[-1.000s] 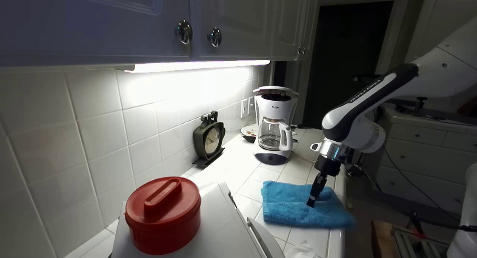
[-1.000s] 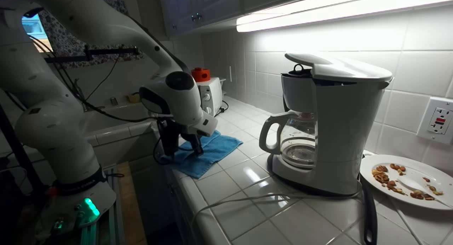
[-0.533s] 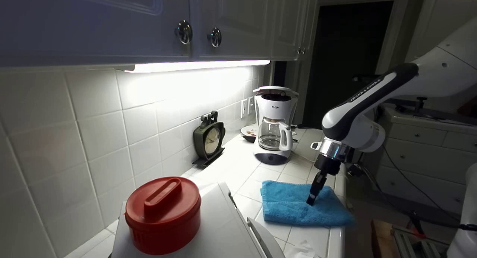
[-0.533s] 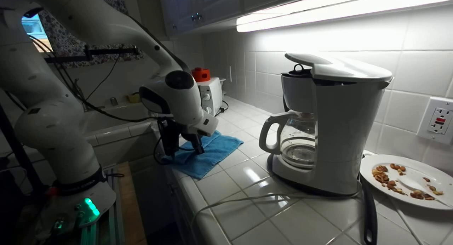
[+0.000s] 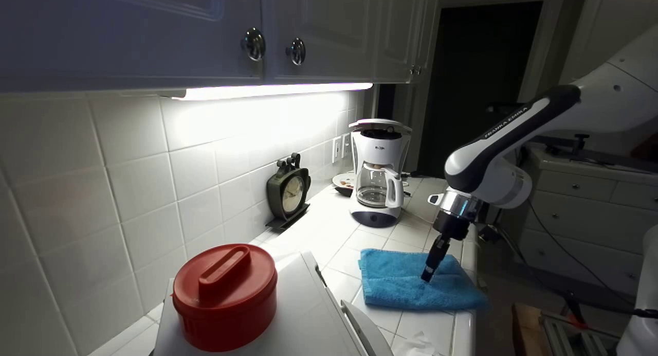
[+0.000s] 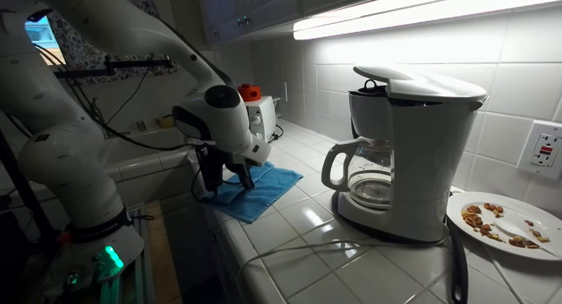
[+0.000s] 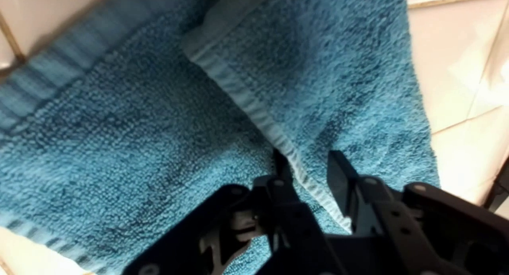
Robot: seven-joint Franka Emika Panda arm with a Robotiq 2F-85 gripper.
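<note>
The widest thing on my screens is the white tiled counter (image 6: 303, 264), running along a tiled wall (image 5: 139, 212). Over it leans my arm (image 6: 131, 34), white with black panels, its wrist bent down toward the tiles. A boxy white appliance (image 6: 262, 115) with knobs on its front stands on the counter, and well apart from it is a white coffee maker (image 6: 432, 172), lid (image 6: 439, 85) tipped partly up, seen in both exterior views. Next I come to the blue towel (image 7: 139, 159), spread near the counter's front edge, roughly between those two machines and under my gripper (image 7: 309, 165), with one part folded back over the rest. Just beside the coffee maker I see a plate (image 6: 518, 209), and on top of the white appliance a red lidded tub (image 5: 226, 304). A dark-framed clock (image 5: 289, 194) stands by the wall. My gripper angles down at the towel with its jaws partly open: in the wrist view the two fingers (image 7: 340, 177) stand on either side of the folded-over edge (image 7: 267, 126), blue cloth showing in the gap. It has no grip on the cloth that I can see, and I cannot tell whether the tips press on it. Smallest of all, brown nuts (image 6: 473, 220) lie on the plate beside a white spoon (image 6: 509, 228)
</note>
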